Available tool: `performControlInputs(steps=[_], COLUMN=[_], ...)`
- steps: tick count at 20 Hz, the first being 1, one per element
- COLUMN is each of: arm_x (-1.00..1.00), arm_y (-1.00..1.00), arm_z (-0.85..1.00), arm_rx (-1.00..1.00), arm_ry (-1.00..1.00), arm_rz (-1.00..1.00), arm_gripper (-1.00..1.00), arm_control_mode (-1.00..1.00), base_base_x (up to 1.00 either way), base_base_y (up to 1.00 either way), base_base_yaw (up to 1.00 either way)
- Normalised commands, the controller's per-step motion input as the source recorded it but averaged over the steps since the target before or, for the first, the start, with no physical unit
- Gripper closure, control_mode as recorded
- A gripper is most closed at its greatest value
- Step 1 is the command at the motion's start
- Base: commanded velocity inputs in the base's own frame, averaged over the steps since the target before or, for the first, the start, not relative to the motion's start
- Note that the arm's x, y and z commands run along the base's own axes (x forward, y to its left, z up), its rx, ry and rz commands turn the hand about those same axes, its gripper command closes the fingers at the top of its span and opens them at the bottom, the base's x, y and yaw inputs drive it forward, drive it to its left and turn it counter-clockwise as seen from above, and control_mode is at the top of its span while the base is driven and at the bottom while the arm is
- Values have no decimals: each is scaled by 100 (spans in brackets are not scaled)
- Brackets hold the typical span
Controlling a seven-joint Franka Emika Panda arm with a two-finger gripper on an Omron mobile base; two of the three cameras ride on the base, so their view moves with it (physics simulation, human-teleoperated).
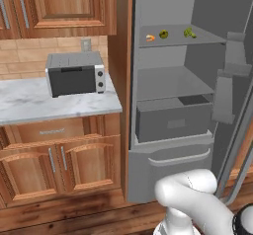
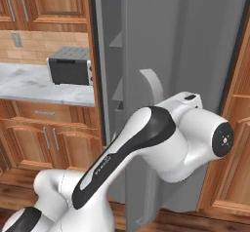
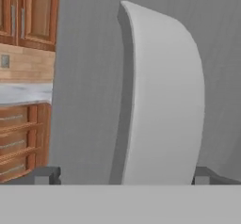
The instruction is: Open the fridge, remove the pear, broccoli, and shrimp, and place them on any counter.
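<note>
The fridge (image 1: 170,83) stands open, its door (image 2: 195,41) swung far out. On the top shelf lie the orange shrimp (image 1: 150,38), the olive-green pear (image 1: 163,33) and the bumpy broccoli (image 1: 189,32), side by side. My gripper (image 3: 126,175) is open at the door's pale bar handle (image 3: 162,100). Its fingertips (image 3: 47,175) stand wide to either side of the bar, with a clear gap on the left. In the right base view my white arm reaches up to that handle (image 2: 152,85). The marble counter (image 1: 29,103) lies left of the fridge.
A grey toaster oven (image 1: 76,73) sits on the counter near the fridge side. Wooden cabinets (image 1: 59,165) run below and above it. The open door blocks the right side, with more wooden cabinetry (image 2: 234,153) behind it. A closed grey drawer (image 1: 173,123) sits low in the fridge.
</note>
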Motion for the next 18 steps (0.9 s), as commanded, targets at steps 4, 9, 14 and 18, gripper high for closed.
performControlInputs(steps=[4,9,14,18], arm_x=[-92,-65,-71,-81], arm_y=[2,8,15,22], arm_z=[7,0,0,2], arm_rx=[0,1,4,8], arm_ry=[0,0,-11,-16], arm_rz=[-49,-69,-79,-74], arm_gripper=[-100,-100,-100,-100], arm_control_mode=[-100,-100,-100,-100], base_base_x=[0,0,0,0], base_base_y=[0,0,0,0], base_base_yaw=[0,0,0,0])
